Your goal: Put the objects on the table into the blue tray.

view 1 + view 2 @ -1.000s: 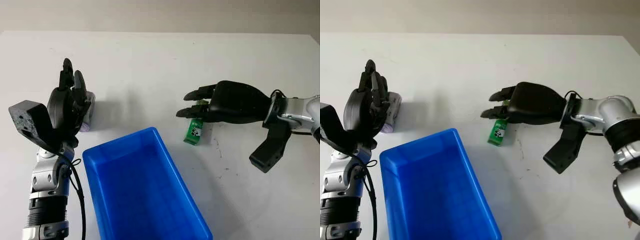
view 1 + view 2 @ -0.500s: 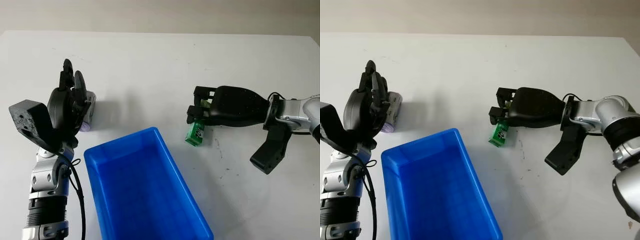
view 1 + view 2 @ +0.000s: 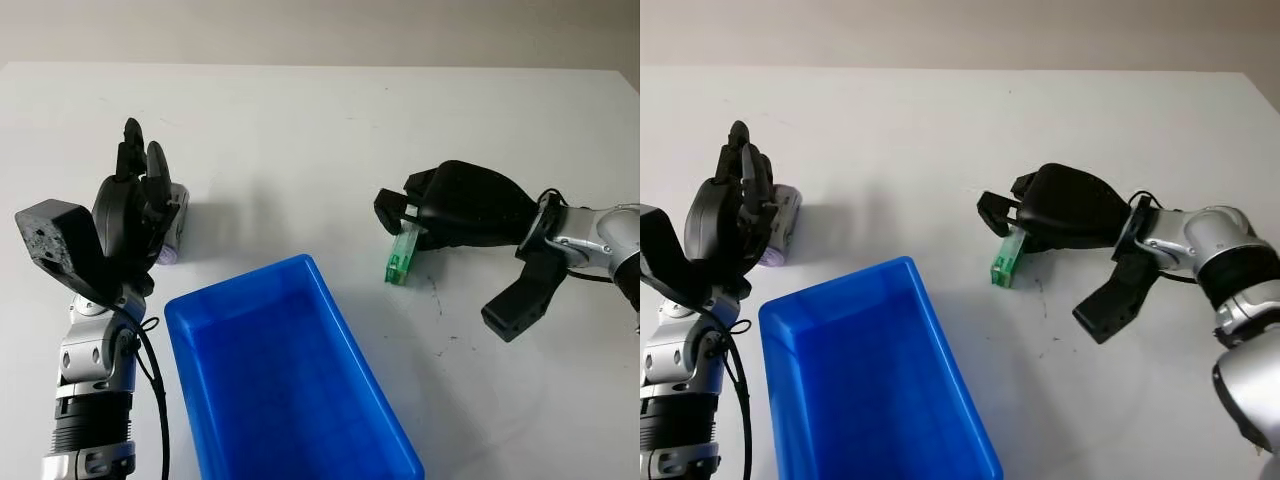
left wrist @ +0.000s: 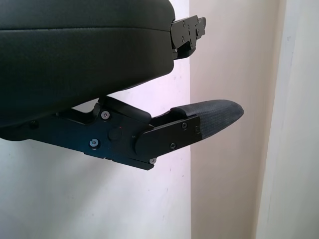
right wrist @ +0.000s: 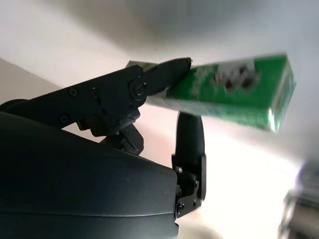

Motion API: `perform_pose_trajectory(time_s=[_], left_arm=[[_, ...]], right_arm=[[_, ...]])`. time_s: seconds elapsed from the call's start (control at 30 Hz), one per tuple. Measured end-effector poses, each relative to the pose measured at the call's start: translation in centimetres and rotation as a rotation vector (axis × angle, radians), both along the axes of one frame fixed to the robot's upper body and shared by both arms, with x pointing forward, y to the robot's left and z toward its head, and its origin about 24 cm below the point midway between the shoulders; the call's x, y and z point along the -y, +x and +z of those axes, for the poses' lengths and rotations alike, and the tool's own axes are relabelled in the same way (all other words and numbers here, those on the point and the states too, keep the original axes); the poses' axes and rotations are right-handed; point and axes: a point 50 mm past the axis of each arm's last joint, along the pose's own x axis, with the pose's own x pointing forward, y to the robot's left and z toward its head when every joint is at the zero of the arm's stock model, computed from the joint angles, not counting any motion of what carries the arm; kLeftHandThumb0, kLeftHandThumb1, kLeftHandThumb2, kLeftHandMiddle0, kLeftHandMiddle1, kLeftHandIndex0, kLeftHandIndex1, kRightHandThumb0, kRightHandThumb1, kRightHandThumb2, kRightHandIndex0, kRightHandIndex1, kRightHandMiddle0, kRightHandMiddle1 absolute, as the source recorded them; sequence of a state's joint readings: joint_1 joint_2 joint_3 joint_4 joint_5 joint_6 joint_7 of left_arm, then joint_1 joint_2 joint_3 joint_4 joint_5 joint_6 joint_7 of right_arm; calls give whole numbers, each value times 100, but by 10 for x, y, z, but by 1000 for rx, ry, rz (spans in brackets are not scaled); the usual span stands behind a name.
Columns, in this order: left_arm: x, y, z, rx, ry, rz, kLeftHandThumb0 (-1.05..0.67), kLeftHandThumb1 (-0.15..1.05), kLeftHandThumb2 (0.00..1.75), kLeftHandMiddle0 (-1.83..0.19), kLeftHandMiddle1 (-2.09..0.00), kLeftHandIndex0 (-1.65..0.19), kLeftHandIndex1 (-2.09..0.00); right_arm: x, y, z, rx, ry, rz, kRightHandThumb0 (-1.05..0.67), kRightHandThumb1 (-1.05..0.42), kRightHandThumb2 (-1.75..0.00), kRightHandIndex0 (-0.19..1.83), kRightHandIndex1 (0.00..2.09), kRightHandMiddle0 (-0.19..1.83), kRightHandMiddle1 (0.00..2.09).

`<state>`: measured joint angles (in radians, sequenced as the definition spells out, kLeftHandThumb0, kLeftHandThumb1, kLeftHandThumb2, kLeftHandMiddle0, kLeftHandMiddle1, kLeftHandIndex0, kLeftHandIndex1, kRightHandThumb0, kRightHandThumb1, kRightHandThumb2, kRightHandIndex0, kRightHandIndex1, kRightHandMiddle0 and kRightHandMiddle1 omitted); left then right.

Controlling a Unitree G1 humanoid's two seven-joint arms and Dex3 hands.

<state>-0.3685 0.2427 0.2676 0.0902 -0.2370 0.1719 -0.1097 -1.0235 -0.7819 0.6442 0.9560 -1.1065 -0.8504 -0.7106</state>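
My right hand [image 3: 408,218] is shut on a small green box [image 3: 400,258] just right of the blue tray's far corner. The box hangs tilted from the fingers, its lower end close to the table. In the right wrist view the green box [image 5: 234,89] is pinched between black fingertips [image 5: 164,74]. The blue tray [image 3: 230,320] sits at the front middle of the table with nothing inside. My left hand [image 3: 135,215] is raised at the left, open, in front of a pale lilac-and-white object [image 3: 780,225] lying on the table.
The white table [image 3: 330,130] stretches wide behind both hands. A few small dark marks [image 3: 437,290] dot the table to the right of the tray. The right forearm [image 3: 580,235] comes in from the right edge.
My right hand curled its fingers around the green box and turned it up on edge, lifting it slightly. The left hand has stayed in place.
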Motion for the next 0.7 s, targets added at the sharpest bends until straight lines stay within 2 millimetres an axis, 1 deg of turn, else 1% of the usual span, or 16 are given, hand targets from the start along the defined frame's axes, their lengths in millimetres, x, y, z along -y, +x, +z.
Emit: perform_pose_trajectory(time_s=[0.1, 0.17, 0.23, 0.27, 0.33, 0.4, 0.5, 0.6, 0.7], left_arm=[[-1, 0, 0, 1, 2, -5, -74, 105, 68, 19, 0, 19, 0], [-1, 0, 1, 1, 4, -8, -74, 105, 68, 19, 0, 19, 0], [0, 0, 1, 2, 4, -11, -74, 105, 68, 19, 0, 19, 0], [0, 0, 1, 2, 5, -11, -74, 105, 68, 19, 0, 19, 0], [0, 0, 1, 3, 5, -11, -73, 105, 68, 19, 0, 19, 0], [1, -1, 1, 6, 6, -12, -73, 105, 68, 19, 0, 19, 0], [2, -1, 3, 9, 3, -8, -74, 105, 67, 19, 0, 19, 0], [3, -1, 2, 1, -3, -8, -74, 105, 67, 19, 0, 19, 0], [4, -1, 2, 0, -4, -11, -74, 105, 68, 19, 0, 19, 0]], right_arm=[[-7, 6, 33, 136, 139, -3, -30, -98, -6, 99, 209, 72, 209], [-14, 5, 59, 215, 273, 29, -29, -99, -6, 110, 209, 83, 209], [-23, 2, 82, 255, 404, 91, -30, -103, -7, 117, 209, 94, 209], [-27, -1, 90, 261, 449, 121, -31, -104, -7, 118, 209, 98, 209], [-36, -7, 100, 257, 502, 190, -30, -104, -6, 123, 209, 104, 209], [-44, -15, 105, 237, 531, 269, -30, -104, -6, 124, 209, 106, 209], [-55, -26, 105, 174, 562, 353, -33, -103, -6, 125, 209, 108, 209], [-63, -38, 98, 95, 550, 415, -31, -104, -6, 123, 209, 106, 209], [-71, -50, 89, -6, 523, 483, -30, -105, -10, 118, 209, 96, 209]])
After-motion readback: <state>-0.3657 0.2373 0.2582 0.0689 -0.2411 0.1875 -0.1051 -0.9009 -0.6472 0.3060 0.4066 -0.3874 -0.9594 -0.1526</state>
